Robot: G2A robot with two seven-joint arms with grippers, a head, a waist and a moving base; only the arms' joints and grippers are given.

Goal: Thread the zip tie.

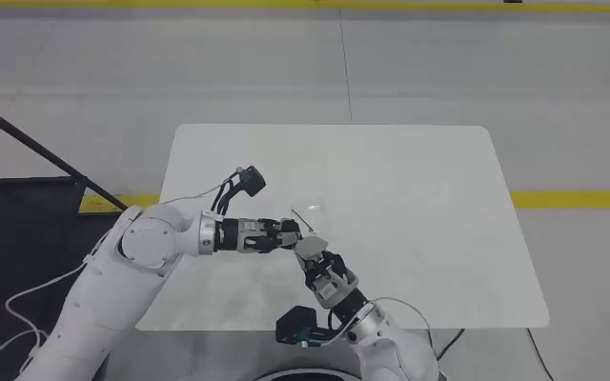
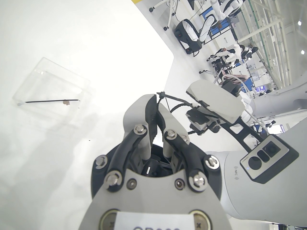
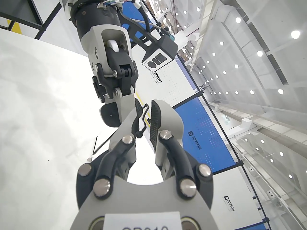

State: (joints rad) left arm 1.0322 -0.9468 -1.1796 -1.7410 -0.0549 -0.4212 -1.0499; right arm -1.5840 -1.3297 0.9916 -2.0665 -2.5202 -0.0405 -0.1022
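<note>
Midway over the near side of the white table (image 1: pixel 429 190), the left gripper (image 2: pixel 155 106) pinches a black zip tie (image 2: pixel 162 94) just below its head, fingers pressed together on the strap. The right gripper (image 3: pixel 144 111) faces it with fingers spread, the strap's curling end in the gap between them. Just beyond, a clear tray (image 2: pixel 60 72) holds a second zip tie (image 2: pixel 51 101).

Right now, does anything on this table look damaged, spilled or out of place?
Nothing looks damaged or spilled. The left gripper, jaws shut, pinches the zip tie, which curves toward the right gripper. One oddity: a small brownish bit sits on the spare tie in the clear tray; I cannot tell what it is.
</note>
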